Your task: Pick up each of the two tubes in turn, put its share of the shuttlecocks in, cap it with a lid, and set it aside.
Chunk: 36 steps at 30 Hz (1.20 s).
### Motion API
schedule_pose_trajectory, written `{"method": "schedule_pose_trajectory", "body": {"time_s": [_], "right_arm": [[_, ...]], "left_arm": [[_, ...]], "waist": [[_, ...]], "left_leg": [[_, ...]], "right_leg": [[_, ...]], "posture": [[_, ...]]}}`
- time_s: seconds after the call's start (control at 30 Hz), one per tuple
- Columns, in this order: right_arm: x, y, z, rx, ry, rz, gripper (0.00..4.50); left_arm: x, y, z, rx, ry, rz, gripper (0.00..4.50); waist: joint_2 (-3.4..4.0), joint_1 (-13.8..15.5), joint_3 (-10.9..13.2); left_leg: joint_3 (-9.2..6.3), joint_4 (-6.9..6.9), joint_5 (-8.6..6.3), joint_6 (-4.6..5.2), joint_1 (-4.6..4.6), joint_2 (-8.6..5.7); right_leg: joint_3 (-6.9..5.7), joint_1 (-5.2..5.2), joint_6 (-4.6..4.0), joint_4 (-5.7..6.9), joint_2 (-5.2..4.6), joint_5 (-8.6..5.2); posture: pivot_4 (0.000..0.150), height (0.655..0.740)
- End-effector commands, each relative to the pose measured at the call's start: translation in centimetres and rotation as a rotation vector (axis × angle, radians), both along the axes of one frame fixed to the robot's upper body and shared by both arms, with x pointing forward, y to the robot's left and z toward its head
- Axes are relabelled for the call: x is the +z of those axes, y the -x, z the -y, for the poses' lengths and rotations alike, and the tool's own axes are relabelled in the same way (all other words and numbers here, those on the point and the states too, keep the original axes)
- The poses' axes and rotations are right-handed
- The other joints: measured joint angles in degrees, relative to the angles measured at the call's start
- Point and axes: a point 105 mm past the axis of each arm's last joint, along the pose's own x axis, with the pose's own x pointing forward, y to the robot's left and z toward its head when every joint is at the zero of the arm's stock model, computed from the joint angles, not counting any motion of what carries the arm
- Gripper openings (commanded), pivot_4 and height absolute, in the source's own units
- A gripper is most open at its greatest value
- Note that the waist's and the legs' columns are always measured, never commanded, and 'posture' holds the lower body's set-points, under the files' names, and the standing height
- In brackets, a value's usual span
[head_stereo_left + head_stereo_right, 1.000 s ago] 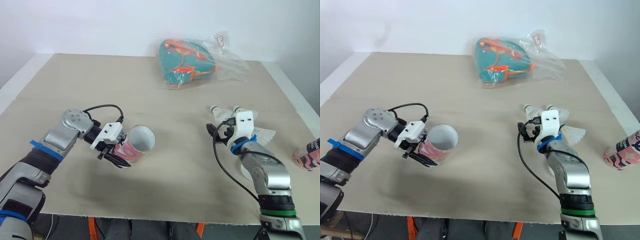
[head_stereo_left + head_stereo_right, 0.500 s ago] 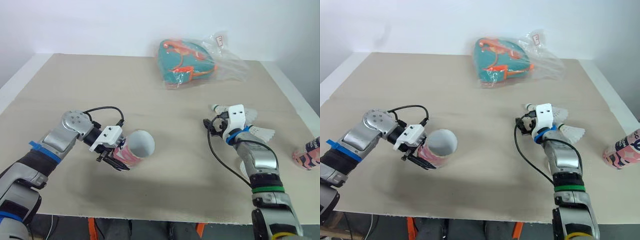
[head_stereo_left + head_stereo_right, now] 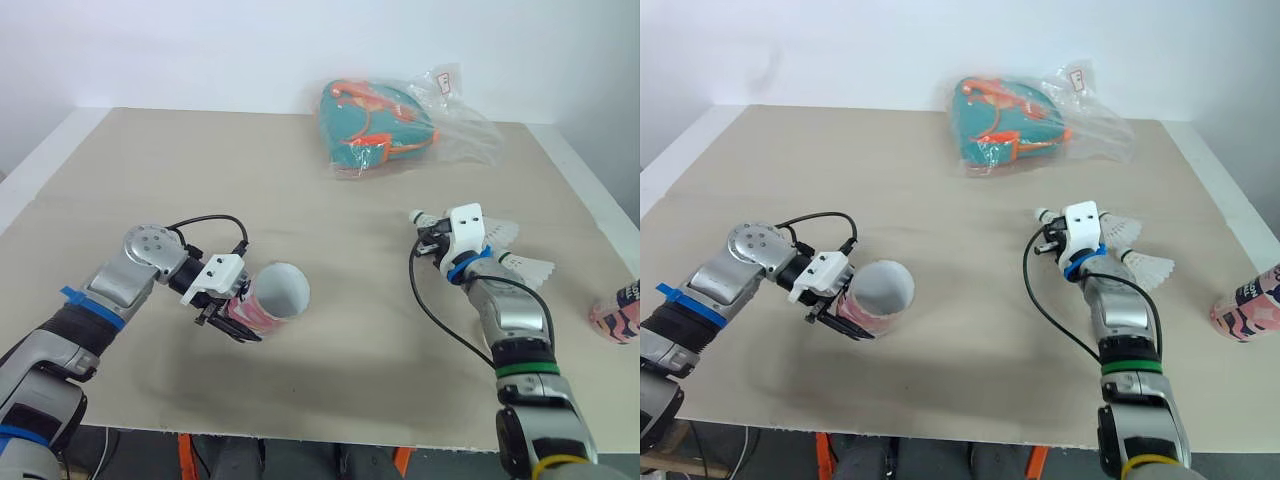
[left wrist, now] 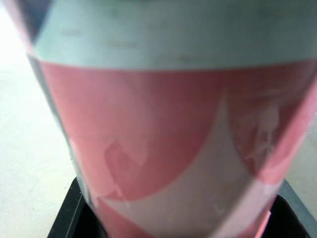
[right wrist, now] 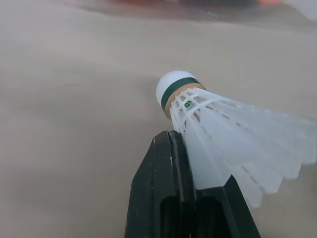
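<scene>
Right arm's stretched forward, well right of the tube (image 3: 270, 298); right fingers (image 3: 1045, 243) closed, tips touching a shuttlecock (image 5: 213, 114). Left arm's bent inward, left fingers (image 3: 225, 318) gripping that tube.

Both arms are silver-grey metal. The left arm (image 3: 118, 282), lower left, wears blue tape (image 3: 76, 298) and a screw-dotted round joint (image 3: 148, 242). The right arm (image 3: 515, 322) carries blue, green and yellow rings (image 3: 520, 370). White camera blocks (image 3: 468, 220) and looping black cables (image 3: 205, 219) back the black-fingered left gripper (image 3: 243, 318) and right gripper (image 3: 426, 236).
</scene>
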Motion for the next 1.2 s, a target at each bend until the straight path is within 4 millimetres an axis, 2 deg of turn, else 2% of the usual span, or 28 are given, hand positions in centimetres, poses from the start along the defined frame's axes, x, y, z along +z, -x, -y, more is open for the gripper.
{"method": "schedule_pose_trajectory", "body": {"time_s": [0.03, 0.07, 0.13, 0.23, 0.33, 0.4, 0.5, 0.67, 0.9, 0.97, 1.0, 1.1, 1.17, 1.2], "right_arm": [[5.4, 8.2, -6.6, 0.548, 0.05, 0.118, 0.15], [5.7, 9.5, -7.1, 0.61, 0.063, 0.114, 0.15], [7.7, 12.1, -8.4, 0.729, 0.082, 0.158, 0.15], [9.6, 13.9, -9.6, 0.819, 0.133, 0.206, 0.15], [11.1, 15.2, -10.7, 0.913, 0.238, 0.254, 0.15], [11.5, 15.3, -11.1, 0.938, 0.268, 0.262, 0.15], [11.1, 15.5, -12.4, 1.031, 0.427, 0.252, 0.15], [9.1, 13.9, -13.2, 1.065, 0.614, 0.199, 0.15], [9.1, 12.8, -14.4, 1.137, 0.724, 0.199, 0.15], [9.8, 12.8, -14.7, 1.167, 0.713, 0.199, 0.72], [10.1, 13.0, -14.8, 1.183, 0.699, 0.197, 0.72], [11.4, 13.4, -14.9, 1.203, 0.613, 0.219, 1.22], [12.5, 13.9, -14.8, 1.226, 0.541, 0.235, 2.06], [12.9, 14.1, -14.8, 1.231, 0.515, 0.242, 2.06]], "left_arm": [[-1.9, 0.5, -0.5, 0.002, -0.069, -0.057, 2.18], [-2.0, 0.5, -0.5, 0.003, -0.07, -0.058, 2.18], [-2.1, 0.4, -0.6, 0.008, -0.077, -0.064, 2.18], [-2.3, 0.2, -0.5, 0.013, -0.078, -0.075, 2.18], [-2.1, -0.2, 0.0, 0.017, -0.059, -0.101, 2.18], [-2.1, -0.3, 0.2, 0.015, -0.057, -0.103, 2.18], [-1.3, -0.7, 1.3, 0.004, -0.044, -0.106, 2.18], [-0.1, -0.8, 2.4, -0.004, -0.024, -0.126, 2.18], [0.0, -0.8, 2.5, -0.001, -0.021, -0.128, 2.18], [0.0, -0.8, 2.4, 0.002, -0.019, -0.128, 2.18], [-0.1, -0.8, 2.3, 0.004, -0.02, -0.128, 2.18], [-0.4, -0.7, 2.1, 0.008, -0.021, -0.13, 2.18], [-0.6, -0.8, 2.0, 0.011, -0.021, -0.131, 2.18], [-0.6, -0.8, 1.9, 0.012, -0.021, -0.132, 2.18]], "waist": [[0.27, 0.4, -0.02], [0.32, 0.35, -0.04], [0.33, 0.07, -0.06], [0.29, -0.19, -0.08], [0.26, -0.19, -0.1], [0.2, -0.16, -0.14], [0.27, 0.08, -0.15], [0.26, 0.73, -0.15], [0.27, 0.89, -0.14], [0.27, 0.84, -0.14], [0.27, 0.83, -0.14], [0.27, 0.84, -0.14], [0.27, 0.9, -0.14], [0.27, 0.9, -0.14]], "left_leg": [[-0.02, 0.0, -0.03, 0.05, -0.06, -0.04], [-0.01, 0.01, -0.09, 0.14, -0.06, -0.03], [-0.02, 0.04, -0.12, 0.19, 0.0, -0.03], [-0.01, 0.07, -0.11, 0.19, 0.39, 0.01], [0.03, 0.13, 0.02, 0.23, 0.47, 0.0], [0.04, 0.15, 0.08, 0.25, 0.46, 0.0], [0.02, 0.16, 0.09, 0.25, 0.36, -0.03], [-0.02, 0.15, 0.08, 0.25, 0.23, -0.1], [-0.11, 0.12, 0.07, 0.26, 0.15, -0.09], [-0.1, 0.12, 0.07, 0.26, 0.18, -0.06], [-0.1, 0.12, 0.07, 0.26, 0.18, -0.06], [-0.1, 0.12, 0.08, 0.26, 0.18, -0.06], [-0.1, 0.12, 0.07, 0.26, 0.17, -0.06], [-0.1, 0.11, 0.07, 0.26, 0.15, -0.07]], "right_leg": [[-0.03, -0.01, 0.02, -0.01, -0.05, -0.05], [-0.02, 0.0, 0.02, -0.01, -0.05, -0.08], [-0.03, 0.06, 0.0, 0.0, -0.04, -0.09], [-0.03, 0.43, 0.31, -0.01, -0.02, -0.26], [0.02, 0.51, 0.08, -0.01, -0.05, -0.29], [0.03, 0.52, 0.07, -0.03, -0.05, -0.26], [0.03, 0.47, 0.12, -0.04, -0.06, -0.25], [0.01, 0.41, 0.36, -0.06, -0.09, -0.26], [-0.07, 0.27, 0.33, -0.03, -0.04, -0.26], [-0.06, 0.29, 0.31, -0.02, -0.02, -0.25], [-0.06, 0.29, 0.31, -0.02, -0.02, -0.24], [-0.06, 0.29, 0.31, -0.01, -0.02, -0.24], [-0.06, 0.3, 0.3, -0.02, -0.03, -0.24], [-0.06, 0.3, 0.29, -0.02, -0.05, -0.24]], "posture": [[0.15, 0.74], [0.15, 0.74], [0.15, 0.74], [0.15, 0.74], [0.15, 0.74], [0.15, 0.74], [0.15, 0.74], [0.15, 0.74], [0.15, 0.74], [0.15, 0.74], [0.15, 0.74], [0.15, 0.74], [0.15, 0.74], [0.15, 0.74]]}}
